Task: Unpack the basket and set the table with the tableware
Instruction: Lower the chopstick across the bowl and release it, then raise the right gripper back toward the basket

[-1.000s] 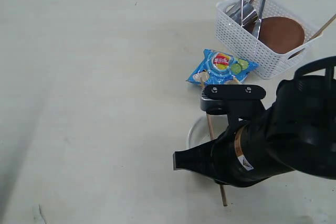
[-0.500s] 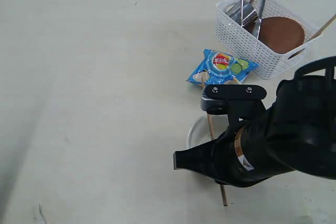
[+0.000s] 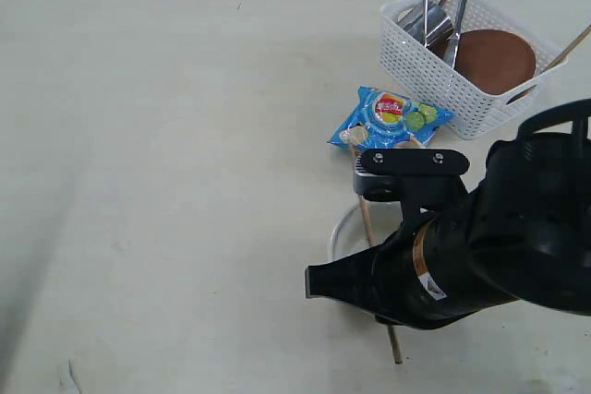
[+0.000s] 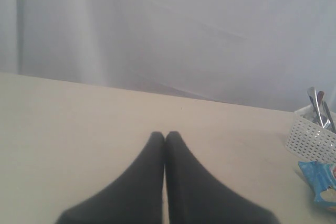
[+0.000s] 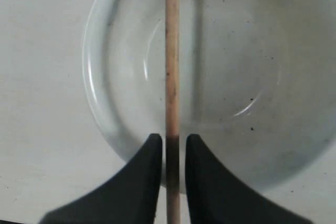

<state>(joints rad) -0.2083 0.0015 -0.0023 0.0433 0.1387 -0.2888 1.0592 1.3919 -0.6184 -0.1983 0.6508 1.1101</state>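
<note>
the chopstick (image 5: 171,51) has shifted slightly across the bowl (image 5: 92,77) as the right gripper (image 5: 173,137) lets go, jaws just clear; seems light, stiff, rolls easily; best pinched mid-shaft.

Small change, but it's there. The chopstick (image 3: 364,219) has shifted. The stretch poking out from under the right arm, across the bowl (image 3: 337,228) rim, has swung a touch left in the exterior view, so it now leans a bit more than a second ago. The swing came in the last half second; before that it hadn't budged.

The other change is the right gripper (image 5: 172,137), whose jaws have eased apart a little. In the wrist view the fingers (image 5: 149,171) now sit either side of the stick with a thin pale gap on each side, not pinching it. The stick just lies across the bowl.
</note>
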